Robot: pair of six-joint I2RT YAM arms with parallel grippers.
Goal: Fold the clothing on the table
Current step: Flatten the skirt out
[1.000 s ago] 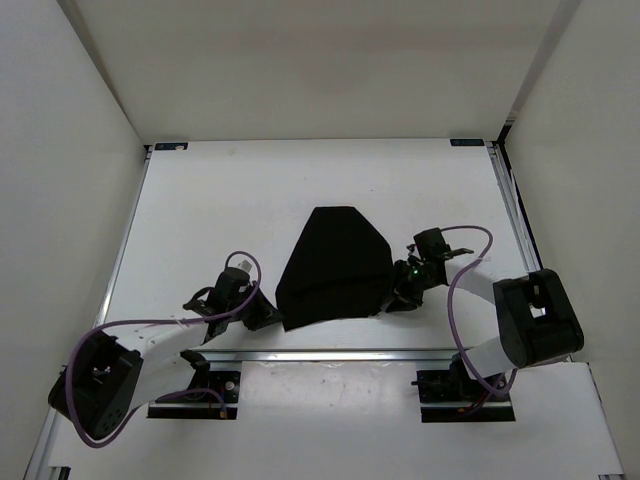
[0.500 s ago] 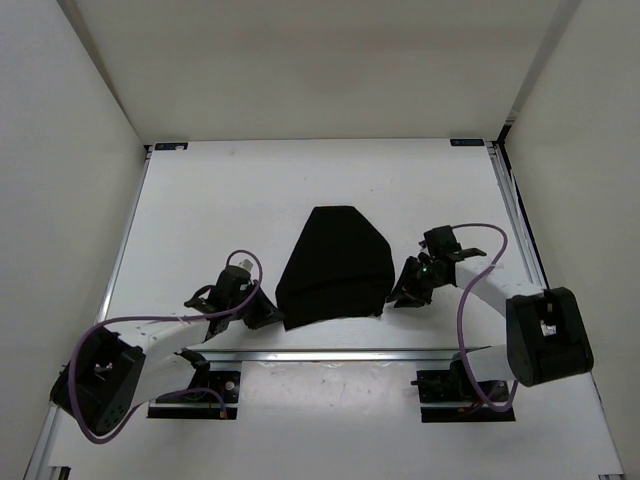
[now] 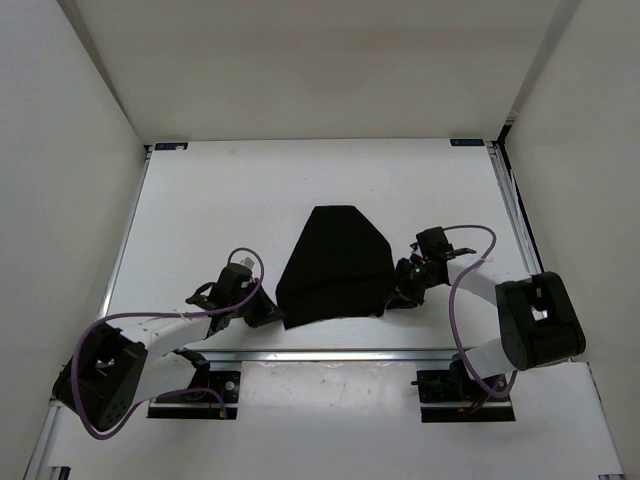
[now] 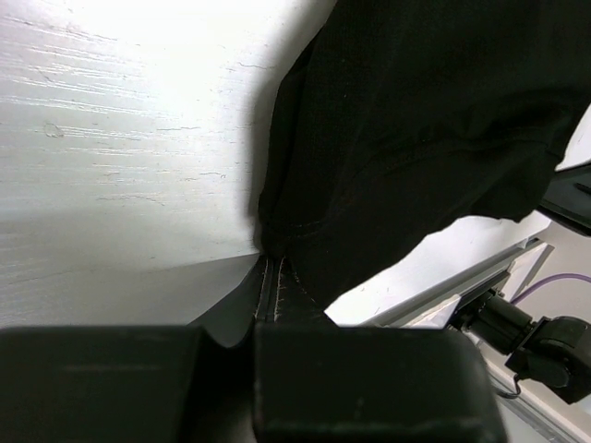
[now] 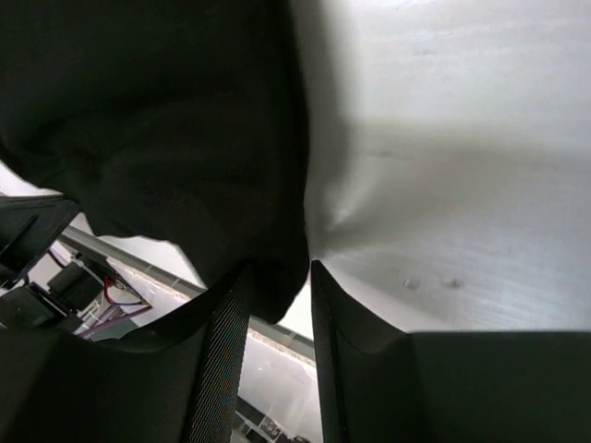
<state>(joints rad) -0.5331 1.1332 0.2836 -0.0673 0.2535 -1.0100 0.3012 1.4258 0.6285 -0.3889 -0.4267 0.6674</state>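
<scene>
The black clothing (image 3: 335,265) lies as a folded, roughly five-sided shape in the middle of the white table (image 3: 230,200). My left gripper (image 3: 262,315) sits at its near left corner, shut on the stitched hem. In the left wrist view that hem (image 4: 277,286) runs straight into the closed left gripper (image 4: 263,318). My right gripper (image 3: 400,298) is at the near right corner. In the right wrist view the clothing's corner (image 5: 268,277) hangs between the parted fingers (image 5: 351,341) of the right gripper (image 5: 277,295), touching the left one only.
A metal rail (image 3: 330,353) runs along the near table edge just in front of the clothing, and another rail (image 3: 515,215) along the right side. Black marks (image 3: 170,146) (image 3: 467,142) sit at the far corners. White walls enclose the table.
My right gripper pulled a little to the right, away from the clothing, then came back onto its near right corner. The left gripper and the clothing stayed where they were.
</scene>
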